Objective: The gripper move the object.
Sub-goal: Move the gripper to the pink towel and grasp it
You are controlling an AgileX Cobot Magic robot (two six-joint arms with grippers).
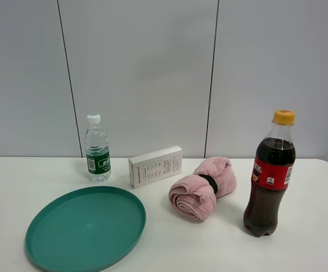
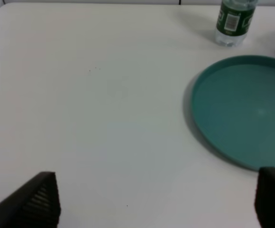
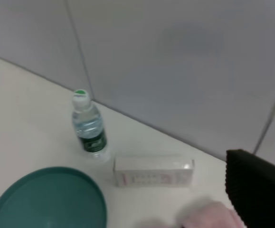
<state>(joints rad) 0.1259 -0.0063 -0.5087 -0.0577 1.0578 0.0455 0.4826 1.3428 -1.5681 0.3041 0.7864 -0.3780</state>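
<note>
Fingers [image 2: 37, 204] of the left gripper [image 2: 158, 197] stand wide apart above the bare surface [image 2: 104, 118] beside the green plate [image 2: 241, 109]. The right gripper [image 3: 108, 185] looks spread too (one finger barely shows). We find the pink towel [image 1: 200, 190] lying untouched between the white box [image 1: 155, 166] and the cola bottle [image 1: 271, 175].

The table [image 1: 305, 249] is seen from high in front, and the plate [image 1: 85, 228] and water bottle [image 1: 97, 150] are shared with both nearer wrist views.
</note>
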